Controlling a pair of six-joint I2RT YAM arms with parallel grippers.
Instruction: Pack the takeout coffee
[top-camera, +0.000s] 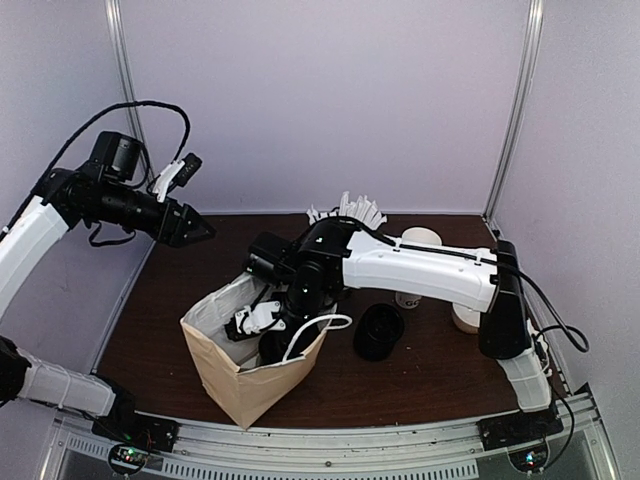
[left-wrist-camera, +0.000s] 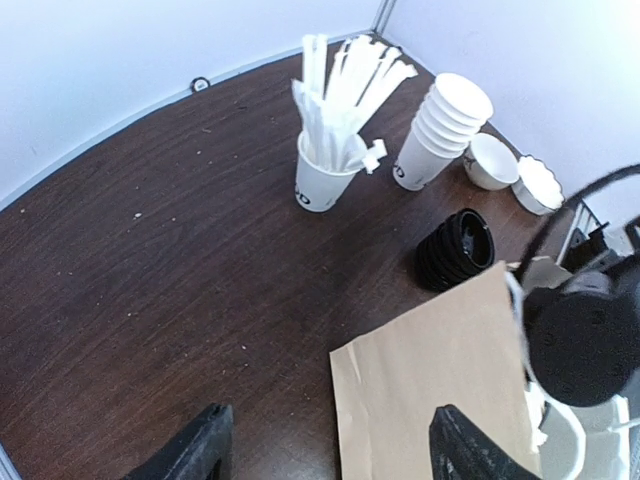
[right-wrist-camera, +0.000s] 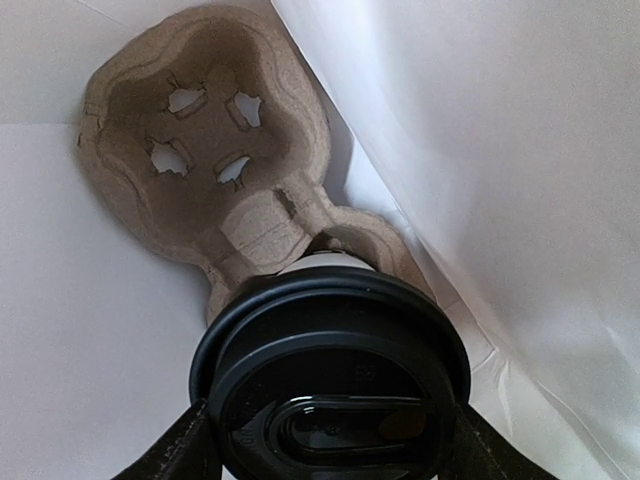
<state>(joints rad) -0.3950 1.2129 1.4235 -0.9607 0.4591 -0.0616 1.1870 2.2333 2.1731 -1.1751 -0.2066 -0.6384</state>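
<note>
pinching takeout coffee upright in right gripper | directly over carrier slot, inside bag | left gripper: spread, well apart

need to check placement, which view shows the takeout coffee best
Right wrist: the takeout coffee fills the lower frame above the pulp carrier. In top external the right arm mostly hides it in the paper bag; left wrist shows only the bag's outside.

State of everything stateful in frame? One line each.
paper bag: upright, mouth open.
takeout coffee: lidded, inside the paper bag, fingers either side of its lid.
right gripper: shut on the takeout coffee, down in the paper bag.
left gripper: open, empty, raised.
cup carrier: at the bag bottom, far slot empty.
</note>
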